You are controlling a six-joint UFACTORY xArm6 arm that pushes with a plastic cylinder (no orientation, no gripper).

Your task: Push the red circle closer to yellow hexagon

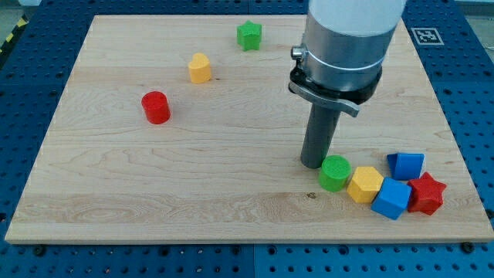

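Wooden board (231,193) on blue pegged table (471,93), pale grain, seen from front and above.

Left part: red circle (156,106), upright cylinder, alone, well in from view's left edge. Well apart from everything at view's right.

Up and right of it: yellow block (200,68), rounded top with pointed lower end, heart-like; exact shape hard to call. Near red circle, not touching.

Farther right, near view's top edge: green star (249,35), apart from yellow block.

Centre-right: arm (343,46), grey-white housing with dark collar, dropping to dark rod. No gripper fitted, so nothing clenched, nothing grasped. My tip (313,164) down on board, just left of and slightly above green circle (335,173); touching or a hair apart, cannot tell. Tip well apart from red circle, far to its right and lower.

Lower right cluster, packed in a curved row: green circle, then yellow hexagon (364,184) touching it on the right, then blue cube (392,199) against hexagon's lower right. Second blue block (406,166) above the cube, shape not clear. Red star (426,194) at the far right, pressed against cube, close to board's right edge.

Red circle and yellow hexagon in opposite halves of board, nearly half its width between them.
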